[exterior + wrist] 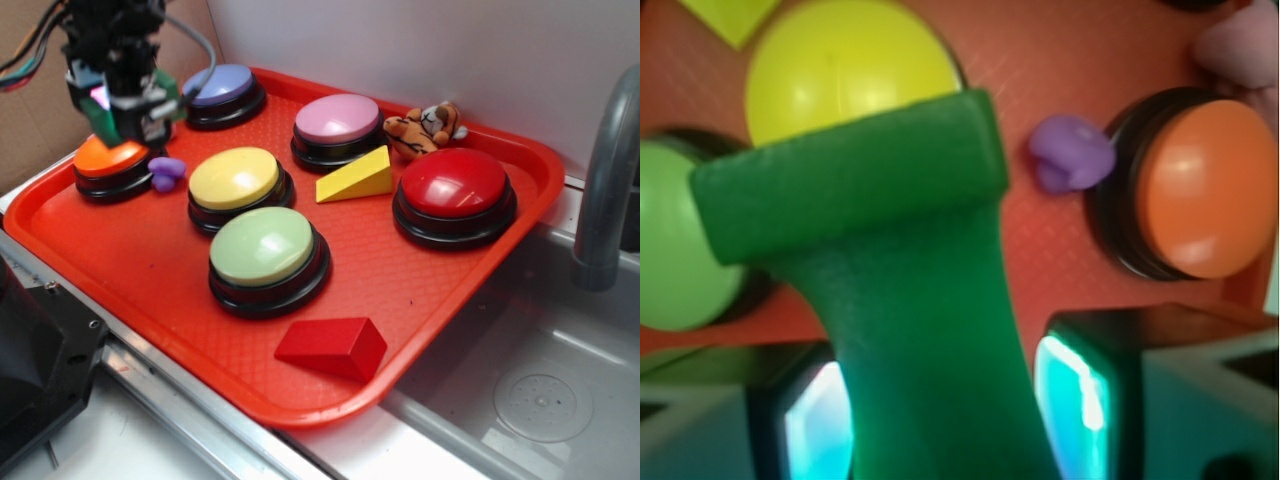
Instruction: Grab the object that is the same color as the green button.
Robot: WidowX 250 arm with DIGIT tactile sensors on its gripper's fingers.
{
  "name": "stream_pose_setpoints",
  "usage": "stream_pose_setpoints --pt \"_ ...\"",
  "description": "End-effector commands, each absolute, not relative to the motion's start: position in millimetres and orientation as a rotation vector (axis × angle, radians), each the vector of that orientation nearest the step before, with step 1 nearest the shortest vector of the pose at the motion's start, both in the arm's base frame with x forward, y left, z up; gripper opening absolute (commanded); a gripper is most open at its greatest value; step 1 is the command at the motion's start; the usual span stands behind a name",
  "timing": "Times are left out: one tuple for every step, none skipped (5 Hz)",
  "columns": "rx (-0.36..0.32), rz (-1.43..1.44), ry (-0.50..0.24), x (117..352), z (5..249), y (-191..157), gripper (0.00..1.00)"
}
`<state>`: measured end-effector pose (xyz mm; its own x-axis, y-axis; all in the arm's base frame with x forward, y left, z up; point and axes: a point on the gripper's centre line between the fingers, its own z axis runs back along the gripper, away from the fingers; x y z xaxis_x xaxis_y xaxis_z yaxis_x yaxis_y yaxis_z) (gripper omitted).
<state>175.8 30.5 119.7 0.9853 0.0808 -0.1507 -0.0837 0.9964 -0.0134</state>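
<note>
1. Red plastic filled the lower half of the exterior view: a tray [150, 270] lay beside a steel sink [540, 390], and a red wedge block [333, 347] sat close to the tray's near edge.
2. Just behind the red wedge stood the green button [263, 247], a pale domed cap on a black base, with nothing resting on it.
3. Behind that button, touching or nearly touching it, sat a yellow button [235, 178], and to its right a yellow wedge block [356, 178] lay between a pink button [338, 118] and a red button [455, 184].
4. A small purple piece [166, 172] lay next to an orange button [108, 158] on the left side of the tray.
5. Above the orange button hung the gripper [122, 120], raised off the tray, its fingers [1080, 390] pressed against both sides of the dark green block [890, 270].
6. In the wrist view that block filled the middle of the picture, held between the two glowing pads, with the green and yellow buttons showing past its left edge and the orange button to the right.
7. Farthest back, a blue button [220, 87] stood partly behind the arm, and a small striped toy tiger [425, 128] lay at the tray's far rim below a white wall [420, 50].
8. A grey tap [605, 180] rose at the right edge.
</note>
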Motion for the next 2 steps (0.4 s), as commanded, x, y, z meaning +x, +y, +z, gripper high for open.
stream_pose_setpoints --pt "-0.012 0.107 -0.014 200.1 183.2 31.1 0.00" --pt "0.020 0.056 -0.053 205.4 190.1 28.5 0.00"
